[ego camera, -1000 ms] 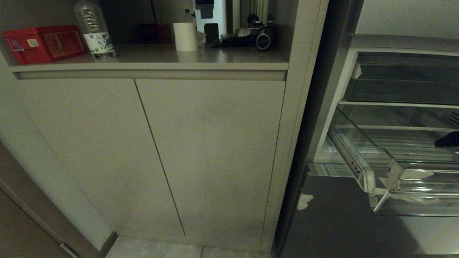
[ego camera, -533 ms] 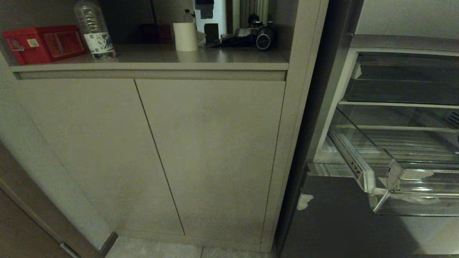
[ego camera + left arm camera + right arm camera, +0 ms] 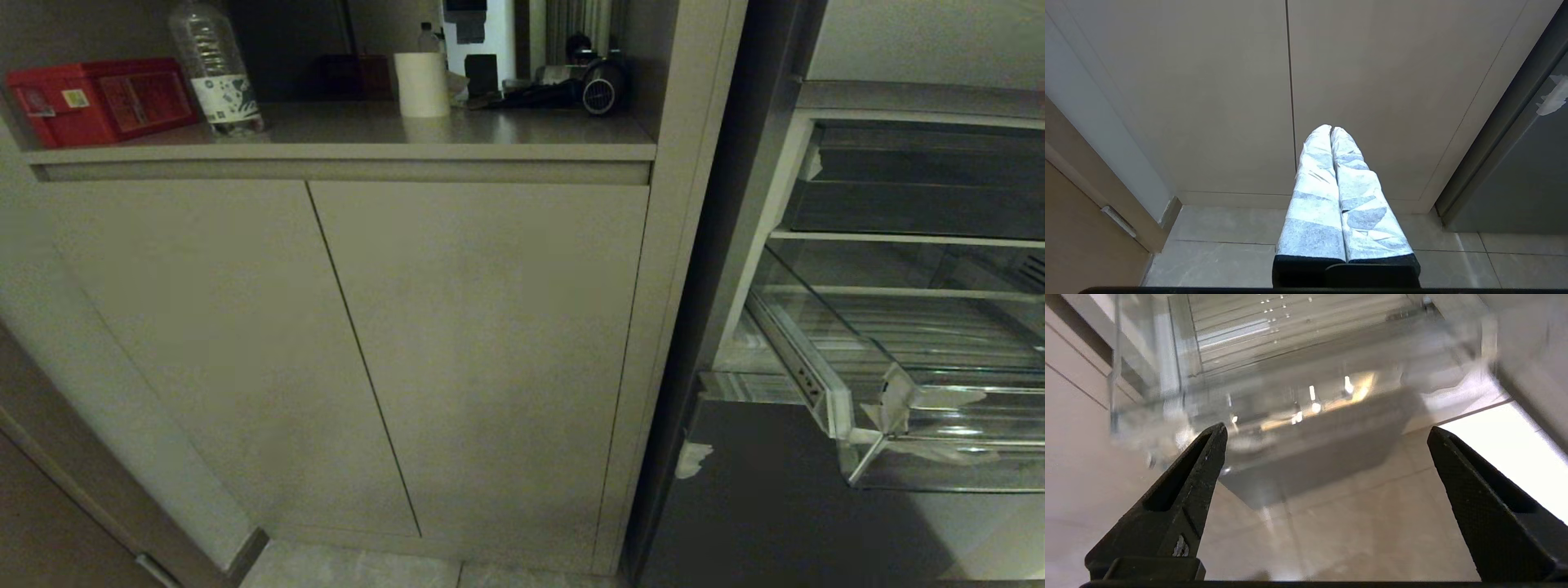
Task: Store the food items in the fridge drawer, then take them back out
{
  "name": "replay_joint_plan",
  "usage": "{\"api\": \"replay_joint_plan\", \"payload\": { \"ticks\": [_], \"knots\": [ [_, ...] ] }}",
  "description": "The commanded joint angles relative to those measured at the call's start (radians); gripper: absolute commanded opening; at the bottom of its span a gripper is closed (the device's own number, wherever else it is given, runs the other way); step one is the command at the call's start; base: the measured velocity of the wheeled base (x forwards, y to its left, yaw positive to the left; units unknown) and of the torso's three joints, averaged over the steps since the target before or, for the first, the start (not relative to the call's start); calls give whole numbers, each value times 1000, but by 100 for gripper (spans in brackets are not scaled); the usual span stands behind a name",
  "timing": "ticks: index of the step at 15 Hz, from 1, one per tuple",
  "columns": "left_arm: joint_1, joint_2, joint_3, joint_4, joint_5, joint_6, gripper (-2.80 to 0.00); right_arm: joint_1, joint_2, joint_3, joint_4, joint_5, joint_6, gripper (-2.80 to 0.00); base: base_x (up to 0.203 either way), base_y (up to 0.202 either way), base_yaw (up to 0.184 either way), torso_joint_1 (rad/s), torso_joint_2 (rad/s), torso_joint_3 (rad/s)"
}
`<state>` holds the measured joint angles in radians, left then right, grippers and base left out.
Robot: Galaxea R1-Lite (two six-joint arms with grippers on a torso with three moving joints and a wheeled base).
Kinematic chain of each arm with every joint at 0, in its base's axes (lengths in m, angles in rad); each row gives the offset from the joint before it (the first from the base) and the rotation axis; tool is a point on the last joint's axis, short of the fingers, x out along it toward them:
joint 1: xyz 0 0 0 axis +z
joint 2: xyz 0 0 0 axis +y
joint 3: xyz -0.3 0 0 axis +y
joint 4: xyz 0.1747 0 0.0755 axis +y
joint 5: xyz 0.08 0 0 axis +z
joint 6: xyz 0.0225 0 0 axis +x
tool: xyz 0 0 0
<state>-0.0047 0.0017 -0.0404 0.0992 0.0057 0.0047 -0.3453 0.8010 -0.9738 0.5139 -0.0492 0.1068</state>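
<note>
Drawer pulled out and bare, both grippers carrying nothing.

I see the fridge drawer [image 3: 914,384] standing open so I can reach in (no food items anywhere in view); my right gripper [image 3: 1327,433] hangs before its front, jaws wide apart and empty, and my left gripper [image 3: 1332,130] is parked low by the cabinet [image 3: 473,351], fingers pressed together.

Right end effector [image 3: 1327,430] fingers spread wide, nothing between them; straight ahead the fridge drawer [image 3: 1298,396] front lip blocks, with open floor [image 3: 1331,535] below it. Drawer [image 3: 914,392] top open, ribbed interior bare. Left end effector [image 3: 1332,130] fingers together, cabinet doors [image 3: 1290,81] ahead, floor free beneath.
</note>
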Motion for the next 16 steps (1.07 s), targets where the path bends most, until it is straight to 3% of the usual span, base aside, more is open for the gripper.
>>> {"api": "replay_joint_plan", "payload": {
  "ticks": [1, 4, 9, 12, 16],
  "knots": [
    [0, 1, 1, 1, 0, 0, -280, 0, -202, 143, -26, -6, 66, 0, 0, 0, 0, 0, 0, 0],
    [0, 1, -1, 1, 0, 0, -280, 1, -306, 268, -61, -35, 199, 0, 0, 0, 0, 0, 0, 0],
    [0, 1, -1, 1, 0, 0, -280, -4, -422, 379, -109, -135, 272, 0, 0, 0, 0, 0, 0, 0],
    [0, 1, 1, 1, 0, 0, -280, -147, -423, 418, -195, -142, 282, 0, 0, 0, 0, 0, 0, 0],
    [0, 1, 1, 1, 0, 0, -280, -471, -422, 466, -302, -54, 285, 0, 0, 0, 0, 0, 0, 0]
  ]
}}
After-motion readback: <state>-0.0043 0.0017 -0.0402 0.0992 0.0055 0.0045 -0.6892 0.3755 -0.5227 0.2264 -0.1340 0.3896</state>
